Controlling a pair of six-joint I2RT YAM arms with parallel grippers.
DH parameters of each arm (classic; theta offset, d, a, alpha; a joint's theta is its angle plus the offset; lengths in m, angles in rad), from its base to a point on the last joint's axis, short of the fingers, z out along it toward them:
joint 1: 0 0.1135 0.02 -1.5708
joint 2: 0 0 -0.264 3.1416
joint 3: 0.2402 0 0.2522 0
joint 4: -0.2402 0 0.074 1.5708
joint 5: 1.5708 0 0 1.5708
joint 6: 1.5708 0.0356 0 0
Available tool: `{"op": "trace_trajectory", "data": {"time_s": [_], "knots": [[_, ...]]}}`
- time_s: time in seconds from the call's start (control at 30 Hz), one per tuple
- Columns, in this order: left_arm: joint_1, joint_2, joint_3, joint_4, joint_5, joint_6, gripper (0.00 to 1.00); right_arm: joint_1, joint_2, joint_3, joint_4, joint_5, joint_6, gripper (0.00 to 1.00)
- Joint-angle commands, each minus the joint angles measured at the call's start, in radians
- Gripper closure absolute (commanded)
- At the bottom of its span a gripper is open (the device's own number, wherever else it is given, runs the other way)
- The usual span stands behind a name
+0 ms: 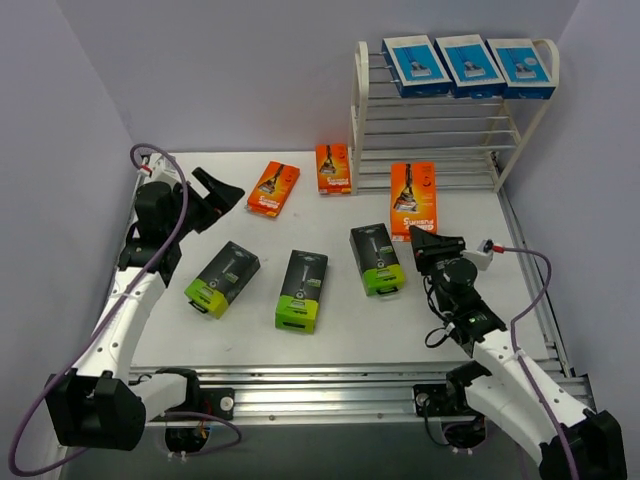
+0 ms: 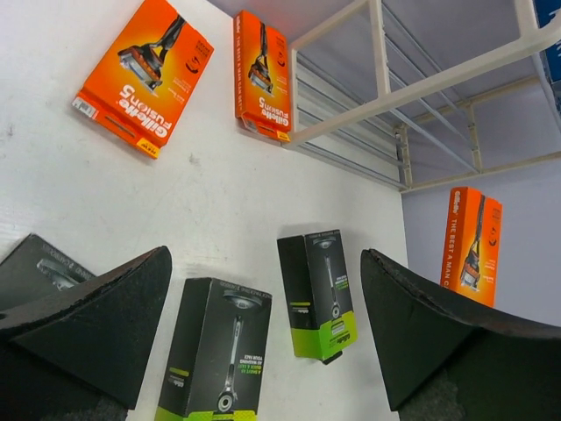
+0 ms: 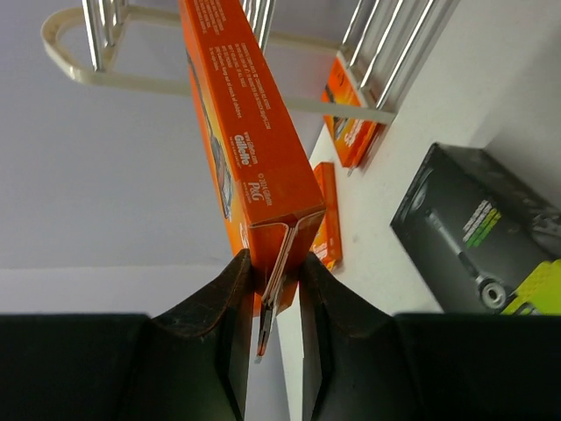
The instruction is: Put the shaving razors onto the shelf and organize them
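The left gripper (image 1: pixel 218 193) hovers at the far left of the table (image 1: pixel 350 340), jaws wide apart and holding nothing; its wrist view confirms the empty gap. Two orange packs (image 1: pixel 273 188) lie flat to its right, and three black packs (image 1: pixel 302 290) lie in a nearer row. The right gripper (image 1: pixel 432 243) grips the third orange pack (image 1: pixel 413 188) just before the shelf (image 1: pixel 358 100). Only the right wrist view shows the fingers (image 3: pixel 232 298) pinching its thin end flap. Three blue packs (image 1: pixel 470 65) lie on the top tier.
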Motion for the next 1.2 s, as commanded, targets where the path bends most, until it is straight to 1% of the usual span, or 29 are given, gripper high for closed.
{"op": "trace_trajectory", "data": {"time_s": [0.0,0.03,0.13,0.17,0.27,0.3,0.37,0.4,0.5,0.63,0.8,0.97,1.17], "knots": [[-0.003,0.046,0.139,-0.03,0.023,0.059,0.02,-0.122,-0.001,0.002,0.005,-0.208,-0.05,1.0],[-0.004,0.07,0.153,-0.017,0.025,0.062,0.02,-0.189,0.004,0.002,0.011,-0.277,-0.053,1.0],[-0.009,0.109,0.169,0.029,0.043,0.079,0.01,-0.291,0.039,0.011,0.032,-0.397,-0.075,1.0],[-0.012,0.116,0.17,0.029,0.043,0.091,0.01,-0.352,0.063,0.025,0.038,-0.468,-0.082,1.0],[-0.032,0.138,0.161,0.023,0.023,0.16,0.0,-0.425,0.108,0.062,0.025,-0.544,-0.139,1.0],[-0.041,0.138,0.144,0.023,0.007,0.195,0.0,-0.482,0.119,0.085,0.023,-0.582,-0.151,1.0],[-0.059,0.135,0.123,0.032,-0.01,0.222,0.0,-0.521,0.16,0.109,0.025,-0.619,-0.18,1.0],[-0.064,0.133,0.103,0.038,-0.018,0.242,0.0,-0.559,0.175,0.134,0.026,-0.648,-0.196,1.0],[-0.072,0.138,0.11,0.012,-0.013,0.265,0.0,-0.613,0.222,0.171,0.037,-0.679,-0.211,1.0],[-0.076,0.117,0.106,0.001,-0.007,0.272,0.0,-0.636,0.28,0.25,0.036,-0.713,-0.237,1.0],[-0.072,0.097,0.09,-0.002,-0.017,0.274,0.0,-0.664,0.315,0.31,0.02,-0.745,-0.262,1.0],[-0.067,0.095,0.086,-0.005,-0.01,0.276,0.0,-0.728,0.415,0.381,0.055,-0.813,-0.269,1.0],[-0.067,0.109,0.086,-0.002,0.003,0.266,0.0,-0.748,0.553,0.488,0.071,-0.823,-0.303,1.0]]}}
